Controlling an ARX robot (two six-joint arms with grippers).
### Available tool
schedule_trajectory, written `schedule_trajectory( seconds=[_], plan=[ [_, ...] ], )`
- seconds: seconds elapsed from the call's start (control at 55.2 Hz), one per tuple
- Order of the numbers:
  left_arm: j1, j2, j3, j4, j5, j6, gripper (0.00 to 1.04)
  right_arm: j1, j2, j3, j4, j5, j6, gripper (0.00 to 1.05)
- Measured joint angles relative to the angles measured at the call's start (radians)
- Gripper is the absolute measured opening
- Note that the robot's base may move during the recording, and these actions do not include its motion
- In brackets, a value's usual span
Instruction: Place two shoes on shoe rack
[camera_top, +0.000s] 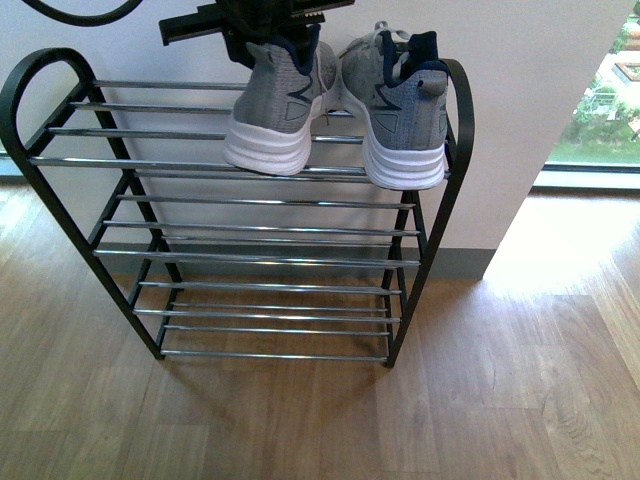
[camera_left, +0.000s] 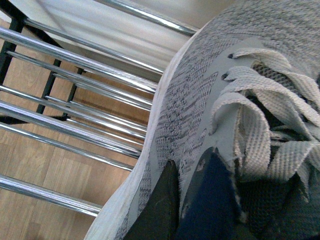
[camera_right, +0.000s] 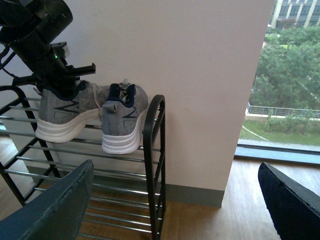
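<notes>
Two grey knit shoes with white soles sit on the top tier of the black shoe rack (camera_top: 250, 258), heels toward me. My left gripper (camera_top: 288, 48) comes down from above and is shut on the collar of the left shoe (camera_top: 270, 110), which leans slightly on the chrome bars. In the left wrist view the gripper (camera_left: 182, 205) pinches the grey collar of this shoe (camera_left: 190, 100) beside the laces. The right shoe (camera_top: 400, 110) rests free by the rack's right arch. My right gripper (camera_right: 172, 210) hangs open and empty, well off the rack's right end, with both shoes (camera_right: 122, 120) in its view.
The rack stands against a white wall (camera_top: 540, 90) on a wooden floor (camera_top: 320, 420). Its lower tiers (camera_top: 270, 315) hold nothing. A floor-level window (camera_top: 600, 100) lies to the right. The left arm (camera_right: 40, 40) reaches over the rack's top.
</notes>
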Motion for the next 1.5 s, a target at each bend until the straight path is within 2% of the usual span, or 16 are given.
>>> schedule_trajectory(
  seconds=[0.271, 0.489, 0.579, 0.67, 0.851, 0.977, 1.032, 1.195, 1.213, 1.249, 1.321, 1.43, 1.502],
  plan=[
    [-0.062, -0.040, -0.076, 0.061, 0.029, -0.030, 0.02, 0.000, 0.000, 0.000, 0.000, 0.000, 0.000, 0.95],
    [-0.056, -0.062, -0.131, 0.093, 0.031, -0.027, 0.03, 0.000, 0.000, 0.000, 0.000, 0.000, 0.000, 0.95],
    [-0.057, -0.077, -0.153, 0.126, 0.053, -0.002, 0.25, 0.000, 0.000, 0.000, 0.000, 0.000, 0.000, 0.95],
    [-0.057, -0.092, -0.169, 0.135, 0.063, 0.016, 0.39, 0.000, 0.000, 0.000, 0.000, 0.000, 0.000, 0.95],
    [-0.067, -0.167, -0.264, 0.175, 0.085, 0.055, 0.80, 0.000, 0.000, 0.000, 0.000, 0.000, 0.000, 0.95],
    [-0.078, -0.261, -0.364, 0.211, 0.087, 0.101, 0.97, 0.000, 0.000, 0.000, 0.000, 0.000, 0.000, 0.95],
    [-0.085, -0.300, -0.400, 0.234, 0.062, 0.125, 0.95, 0.000, 0.000, 0.000, 0.000, 0.000, 0.000, 0.95],
    [-0.102, -0.473, -0.567, 0.349, -0.102, 0.274, 0.95, 0.000, 0.000, 0.000, 0.000, 0.000, 0.000, 0.95],
    [-0.102, -0.499, -0.616, 0.444, -0.148, 0.314, 0.91, 0.000, 0.000, 0.000, 0.000, 0.000, 0.000, 0.95],
    [-0.096, -0.562, -0.765, 0.734, -0.249, 0.412, 0.82, 0.000, 0.000, 0.000, 0.000, 0.000, 0.000, 0.95],
    [-0.054, -0.678, -1.067, 1.216, -0.253, 0.537, 0.66, 0.000, 0.000, 0.000, 0.000, 0.000, 0.000, 0.95],
    [0.002, -0.792, -1.331, 1.513, -0.215, 0.587, 0.50, 0.000, 0.000, 0.000, 0.000, 0.000, 0.000, 0.95],
    [0.043, -0.864, -1.469, 1.617, -0.190, 0.603, 0.39, 0.000, 0.000, 0.000, 0.000, 0.000, 0.000, 0.95]
  ],
)
